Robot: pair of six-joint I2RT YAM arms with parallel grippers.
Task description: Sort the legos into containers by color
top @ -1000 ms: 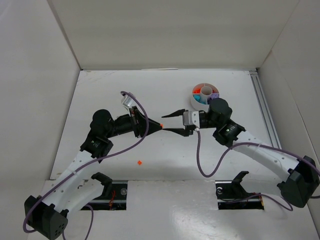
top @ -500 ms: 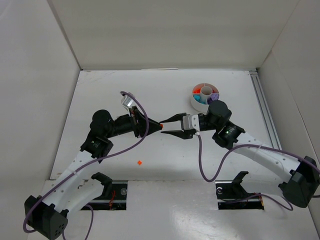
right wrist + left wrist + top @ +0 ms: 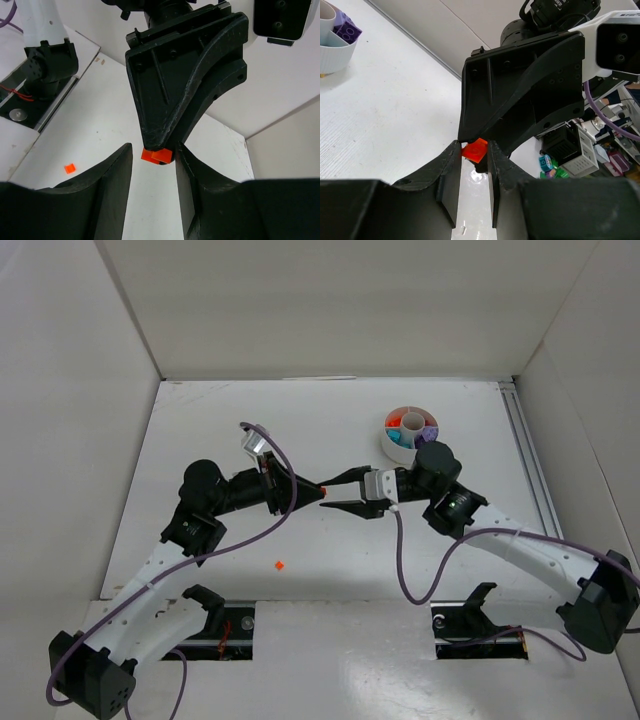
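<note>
My left gripper (image 3: 320,490) is shut on a small orange-red brick (image 3: 325,489), held at its fingertips above the table. The left wrist view shows that gripper (image 3: 472,146) pinching the brick (image 3: 476,150). My right gripper (image 3: 338,492) is open and faces the left one, a finger on each side of the brick. In the right wrist view this gripper (image 3: 153,148) brackets the brick (image 3: 156,155): the right finger is close to it and the left finger stands apart. The white compartment dish (image 3: 397,450) stands behind the right arm, with orange, teal and purple bricks inside.
One loose orange brick (image 3: 279,565) lies on the table near the front, left of centre; it also shows in the right wrist view (image 3: 69,168). The dish (image 3: 335,47) with a purple brick (image 3: 347,31) shows at the left wrist view's top left. White walls enclose the table.
My right gripper has moved left, and its open fingers have narrowed around the left gripper's tip and the brick. The left gripper has barely moved.
</note>
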